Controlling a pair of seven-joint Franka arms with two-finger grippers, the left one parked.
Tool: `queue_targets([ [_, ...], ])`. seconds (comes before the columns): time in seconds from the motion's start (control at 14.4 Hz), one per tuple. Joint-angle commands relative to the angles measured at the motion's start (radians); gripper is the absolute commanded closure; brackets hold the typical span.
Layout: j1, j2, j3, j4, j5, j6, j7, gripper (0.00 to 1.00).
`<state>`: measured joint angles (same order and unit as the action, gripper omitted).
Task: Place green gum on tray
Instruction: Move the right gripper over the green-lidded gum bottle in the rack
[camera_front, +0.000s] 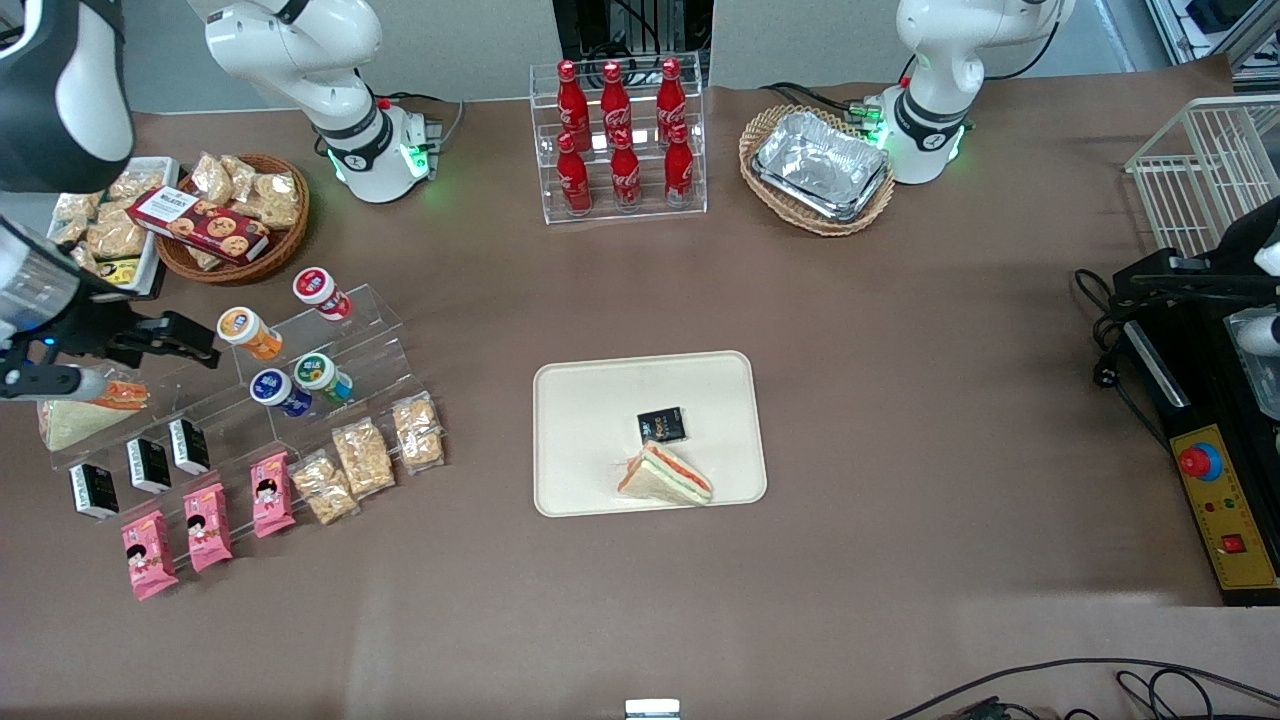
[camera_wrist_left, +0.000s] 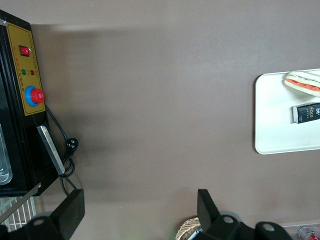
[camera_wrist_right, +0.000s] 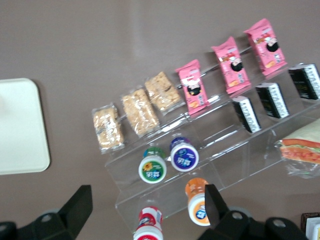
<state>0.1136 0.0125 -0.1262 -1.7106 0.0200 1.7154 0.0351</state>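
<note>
The green gum has a green body and a white lid with a green label. It lies on the clear acrylic step stand, beside a blue-bodied bottle. It also shows in the right wrist view. The cream tray lies mid-table and holds a sandwich and a black packet; its corner shows in the right wrist view. My right gripper hovers above the stand's working-arm end, open and empty.
An orange bottle and a red bottle lie on the higher steps. Pink packets, cracker packs and black packets line the lower steps. A cola rack, a foil-tray basket and a snack basket stand farther back.
</note>
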Motion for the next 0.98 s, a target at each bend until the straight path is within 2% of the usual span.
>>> queue_targets([
  [0.0,0.053,-0.13,0.002,-0.186,-0.005,0.065,0.003,0.0],
  [0.28,0.055,-0.273,0.005,-0.447,-0.012,0.206,-0.004,0.0],
  [0.49,0.055,-0.264,0.005,-0.486,-0.015,0.231,-0.023,0.0],
  [0.7,0.055,-0.234,0.007,-0.562,-0.05,0.341,-0.029,0.0],
  [0.91,0.052,-0.162,0.004,-0.593,-0.054,0.437,-0.037,0.0],
])
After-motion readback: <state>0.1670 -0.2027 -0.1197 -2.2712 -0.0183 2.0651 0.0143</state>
